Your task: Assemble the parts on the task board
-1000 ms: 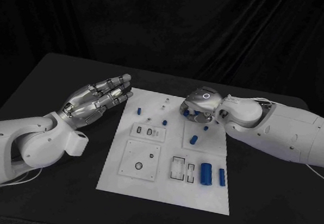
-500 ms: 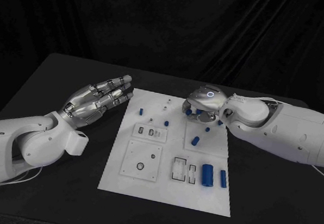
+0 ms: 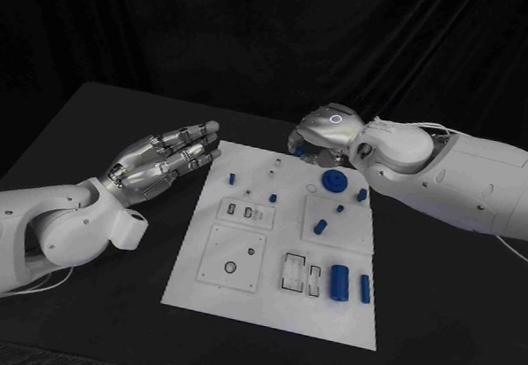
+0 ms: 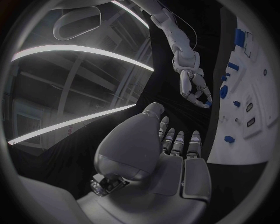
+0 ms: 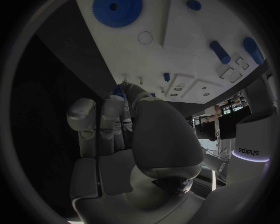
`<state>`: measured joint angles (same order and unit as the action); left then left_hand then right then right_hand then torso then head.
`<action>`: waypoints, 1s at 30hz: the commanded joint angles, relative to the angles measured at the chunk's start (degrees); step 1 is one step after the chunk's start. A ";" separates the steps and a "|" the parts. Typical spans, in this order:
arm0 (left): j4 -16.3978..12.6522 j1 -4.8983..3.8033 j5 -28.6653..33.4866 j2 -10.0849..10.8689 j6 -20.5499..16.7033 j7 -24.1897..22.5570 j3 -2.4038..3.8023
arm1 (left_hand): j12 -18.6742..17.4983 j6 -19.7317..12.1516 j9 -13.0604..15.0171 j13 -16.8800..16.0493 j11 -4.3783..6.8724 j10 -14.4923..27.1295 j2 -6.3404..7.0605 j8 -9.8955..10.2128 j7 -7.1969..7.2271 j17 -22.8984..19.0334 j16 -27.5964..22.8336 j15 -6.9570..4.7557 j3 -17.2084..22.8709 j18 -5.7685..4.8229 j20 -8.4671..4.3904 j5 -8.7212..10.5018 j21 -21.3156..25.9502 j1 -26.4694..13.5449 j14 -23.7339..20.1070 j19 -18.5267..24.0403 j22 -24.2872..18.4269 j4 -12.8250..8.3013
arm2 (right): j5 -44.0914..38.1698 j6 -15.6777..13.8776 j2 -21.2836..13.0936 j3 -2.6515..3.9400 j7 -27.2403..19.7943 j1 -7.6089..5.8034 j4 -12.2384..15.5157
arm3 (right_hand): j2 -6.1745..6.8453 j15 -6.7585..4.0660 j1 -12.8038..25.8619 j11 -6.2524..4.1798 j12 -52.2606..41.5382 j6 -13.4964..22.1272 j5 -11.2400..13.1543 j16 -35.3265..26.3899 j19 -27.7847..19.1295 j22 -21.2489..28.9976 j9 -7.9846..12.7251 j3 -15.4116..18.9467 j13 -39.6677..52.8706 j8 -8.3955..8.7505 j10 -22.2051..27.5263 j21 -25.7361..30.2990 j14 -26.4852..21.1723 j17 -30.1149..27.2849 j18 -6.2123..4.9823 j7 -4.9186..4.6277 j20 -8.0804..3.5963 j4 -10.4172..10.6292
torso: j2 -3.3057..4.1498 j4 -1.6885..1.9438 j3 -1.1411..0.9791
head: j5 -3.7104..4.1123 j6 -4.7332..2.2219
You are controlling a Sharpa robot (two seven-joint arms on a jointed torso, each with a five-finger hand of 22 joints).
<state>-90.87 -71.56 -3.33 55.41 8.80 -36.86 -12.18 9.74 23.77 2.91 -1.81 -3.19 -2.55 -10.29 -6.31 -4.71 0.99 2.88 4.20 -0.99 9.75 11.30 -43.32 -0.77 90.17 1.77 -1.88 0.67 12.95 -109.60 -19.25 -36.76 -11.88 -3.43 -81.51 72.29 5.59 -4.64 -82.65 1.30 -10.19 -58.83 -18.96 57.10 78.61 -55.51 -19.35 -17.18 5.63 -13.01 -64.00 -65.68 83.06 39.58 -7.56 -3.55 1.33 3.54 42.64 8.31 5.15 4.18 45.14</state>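
Two hands hover at the far end of the white board (image 3: pixel 274 264), one on each side.
Left hand (image 3: pixel 157 163) hangs over the black table (image 3: pixel 77 134) just beside the board's left edge, palm flat, fingers straight and slightly apart, holding nothing. Right hand (image 3: pixel 321 139) is raised above the board's far edge, wrist bent, fingers curled downward; the right wrist view shows a small blue piece (image 5: pixel 118 90) pinched at its fingertips (image 5: pixel 114 103). A blue gear (image 3: pixel 334 181) lies on the board near that hand. More blue parts sit across the board: small pegs toward the far end, two larger cylinders (image 3: pixel 349 284) near the right edge.
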 commanded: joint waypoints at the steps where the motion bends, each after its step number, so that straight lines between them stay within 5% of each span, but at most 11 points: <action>1: -0.09 -0.12 -0.16 -0.02 0.92 -0.37 0.04 | 0.25 0.08 0.09 -0.06 -0.45 -0.11 0.22 -0.28 -0.24 0.06 0.37 0.46 0.30 0.67 0.45 0.13 -0.26 0.14 0.08 0.05 0.05 -0.09 | 0.81 1.27 1.22 0.02 -0.56 0.27 -1.79 | -0.29 0.01 0.40 -0.36 0.31 0.50 0.20 0.44 -0.25 -0.38 -0.02 -0.35 0.03 0.36 -0.28 -0.45 -0.35 0.42 0.83 -0.09 0.23 0.00 | 0.18 0.19 0.21 | -0.02 0.03; 5: -0.07 -0.12 -0.16 -0.05 0.89 -0.40 0.04 | 0.31 0.17 0.10 -0.07 -0.46 -0.13 0.22 -0.30 -0.25 0.07 0.41 0.46 0.32 0.67 0.46 0.12 -0.26 0.14 0.10 0.04 0.06 -0.09 | 1.29 1.58 3.33 0.02 -0.95 0.91 -4.33 | -0.26 0.04 0.42 -0.29 0.41 0.62 0.20 0.69 -0.19 -0.76 -0.08 -0.43 -0.01 0.46 -0.25 -0.70 -0.33 0.79 0.89 -0.15 0.25 0.01 | 0.27 0.56 0.61 | 0.20 0.09; 9: -0.03 -0.12 -0.16 -0.12 0.92 -0.39 0.05 | 0.34 0.18 0.10 -0.07 -0.48 -0.13 0.21 -0.32 -0.26 0.07 0.41 0.47 0.36 0.67 0.47 0.12 -0.26 0.13 0.10 0.05 0.05 -0.10 | 1.46 1.54 4.77 0.02 -1.04 1.33 -5.89 | -0.18 0.09 0.50 -0.25 0.50 0.87 0.28 1.18 0.05 -1.81 -0.17 -0.52 -0.05 0.64 -0.33 -1.40 -0.26 1.52 1.09 -0.21 0.30 0.06 | 0.53 0.88 0.75 | 0.30 -0.07; 20: 0.05 -0.12 -0.16 -0.16 1.08 -0.27 0.05 | 0.34 0.18 0.10 -0.07 -0.48 -0.13 0.21 -0.32 -0.26 0.07 0.41 0.47 0.36 0.67 0.47 0.12 -0.26 0.13 0.10 0.05 0.05 -0.10 | 1.57 1.74 6.29 0.02 -1.23 1.91 -7.61 | 0.04 0.20 0.70 -0.18 0.90 1.79 0.59 1.98 0.06 -3.08 -0.40 -0.91 -0.19 1.35 -0.40 -2.22 -0.33 2.69 1.27 -0.25 0.42 0.19 | 1.24 1.34 0.96 | 1.11 -0.87; 30: 0.18 -0.12 -0.16 -0.29 1.29 -0.13 0.05 | 0.72 0.44 0.13 -0.11 -0.73 -0.23 0.12 -0.47 -0.46 0.10 0.53 0.54 0.86 0.68 0.49 0.05 -0.24 0.10 0.16 0.06 0.05 -0.18 | 1.58 2.28 6.36 0.02 -0.66 2.12 -7.69 | 0.16 0.32 0.72 -0.09 1.28 2.41 0.65 2.02 -0.07 -3.89 -0.52 -1.33 -0.31 1.93 -0.31 -2.68 -0.66 2.84 1.38 -0.26 0.54 0.22 | 1.65 1.66 0.88 | 1.68 -1.49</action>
<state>-90.62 -71.56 -3.35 55.22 9.17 -36.54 -12.18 10.15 23.97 2.95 -1.84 -3.37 -2.74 -10.29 -6.60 -4.92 1.02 3.09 4.41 -0.41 9.75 11.29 -43.32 -0.77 90.17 1.98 -1.87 0.66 12.74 -108.00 -17.67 -30.43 -11.85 -4.54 -79.55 64.64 5.84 -4.44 -82.40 1.27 -9.07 -56.77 -18.52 58.89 78.49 -59.35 -19.84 -18.21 5.30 -11.33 -63.96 -68.16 82.86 42.40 -6.66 -3.79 1.46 3.79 44.14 9.84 6.06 5.74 43.70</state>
